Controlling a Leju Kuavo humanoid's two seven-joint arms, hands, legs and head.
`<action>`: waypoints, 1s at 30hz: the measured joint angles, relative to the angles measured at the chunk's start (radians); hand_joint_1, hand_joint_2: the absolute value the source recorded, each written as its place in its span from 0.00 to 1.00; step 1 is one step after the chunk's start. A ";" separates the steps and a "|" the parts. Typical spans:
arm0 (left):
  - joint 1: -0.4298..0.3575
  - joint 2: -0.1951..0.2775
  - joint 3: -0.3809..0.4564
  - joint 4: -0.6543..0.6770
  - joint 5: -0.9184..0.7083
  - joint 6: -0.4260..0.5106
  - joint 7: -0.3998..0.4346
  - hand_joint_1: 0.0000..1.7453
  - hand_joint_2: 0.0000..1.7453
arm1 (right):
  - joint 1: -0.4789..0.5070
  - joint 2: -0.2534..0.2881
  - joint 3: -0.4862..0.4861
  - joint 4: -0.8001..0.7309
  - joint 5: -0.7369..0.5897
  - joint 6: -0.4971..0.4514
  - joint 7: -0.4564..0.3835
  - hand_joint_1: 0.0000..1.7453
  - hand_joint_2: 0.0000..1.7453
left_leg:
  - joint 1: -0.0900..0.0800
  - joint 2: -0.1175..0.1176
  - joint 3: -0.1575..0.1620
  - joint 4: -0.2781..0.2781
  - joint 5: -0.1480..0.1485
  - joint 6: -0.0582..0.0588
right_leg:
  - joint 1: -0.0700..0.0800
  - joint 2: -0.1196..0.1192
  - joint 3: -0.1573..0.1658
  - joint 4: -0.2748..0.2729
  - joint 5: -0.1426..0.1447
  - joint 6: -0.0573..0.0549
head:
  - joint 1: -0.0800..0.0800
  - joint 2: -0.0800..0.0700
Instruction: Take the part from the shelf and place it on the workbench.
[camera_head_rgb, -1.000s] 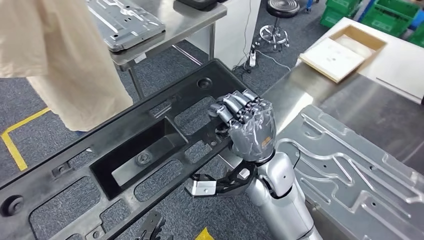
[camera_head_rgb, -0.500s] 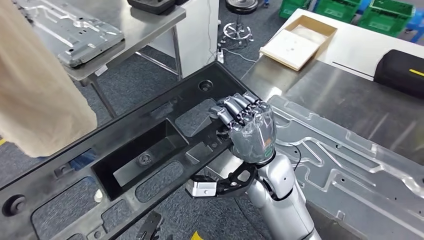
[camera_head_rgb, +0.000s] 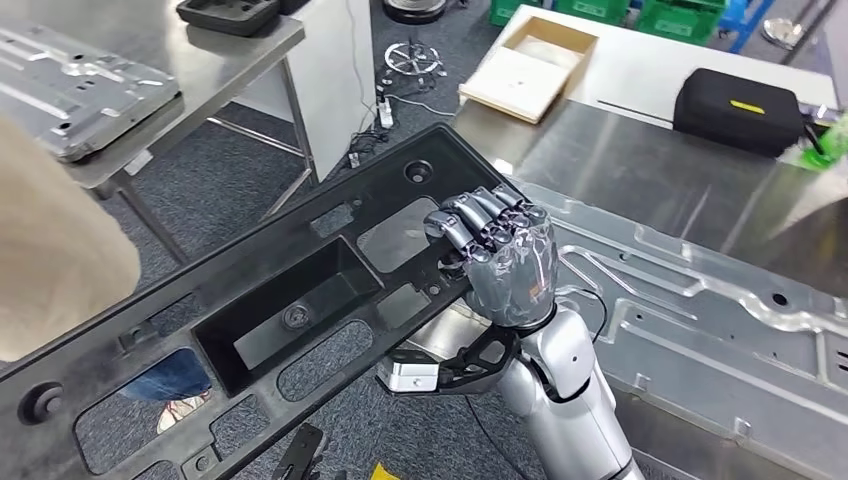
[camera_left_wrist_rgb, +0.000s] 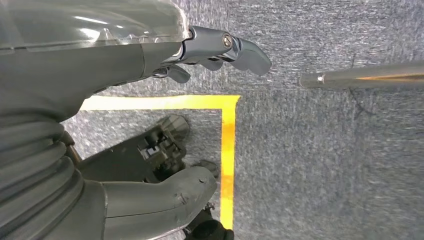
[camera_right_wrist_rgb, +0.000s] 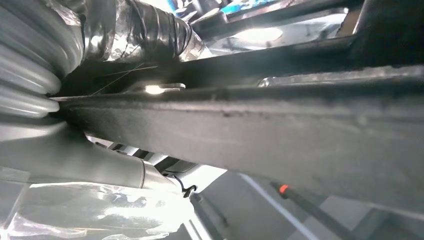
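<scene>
My right hand (camera_head_rgb: 497, 262), at the centre of the head view, is clenched around the near rim of the long black moulded plastic panel (camera_head_rgb: 270, 320), which slants from lower left up to the frame's middle; my left hand (camera_left_wrist_rgb: 150, 55) hangs over grey carpet, fingers loosely apart, holding nothing. The panel is stiff, matte and full of cut-outs. I judge it best to keep it level and clear its far end over the smooth, shiny steel workbench (camera_head_rgb: 700, 300) at right before setting it down.
</scene>
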 joint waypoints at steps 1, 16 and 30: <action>0.000 0.000 0.000 0.000 0.002 -0.006 0.000 0.00 1.00 | 0.000 -0.001 -0.002 0.000 -0.001 0.000 0.000 1.00 1.00 | -0.002 0.010 0.002 -0.001 -0.001 -0.005 | 0.003 0.011 -0.002 -0.001 0.001 -0.005 | 0.000 0.000; 0.006 0.015 -0.001 0.000 0.020 -0.039 0.000 0.00 1.00 | -0.003 -0.013 -0.094 0.015 -0.016 0.000 -0.010 1.00 1.00 | 0.009 -0.163 -0.015 0.015 0.001 -0.014 | -0.011 0.190 -0.015 0.007 0.012 -0.013 | 0.000 0.000; 0.003 0.017 -0.009 0.000 0.032 -0.041 0.000 0.00 1.00 | 0.002 -0.043 -0.182 0.048 0.010 0.000 0.028 1.00 1.00 | 0.004 -0.043 0.002 -0.001 -0.003 0.000 | -0.016 0.056 -0.014 0.012 0.012 0.016 | 0.004 0.000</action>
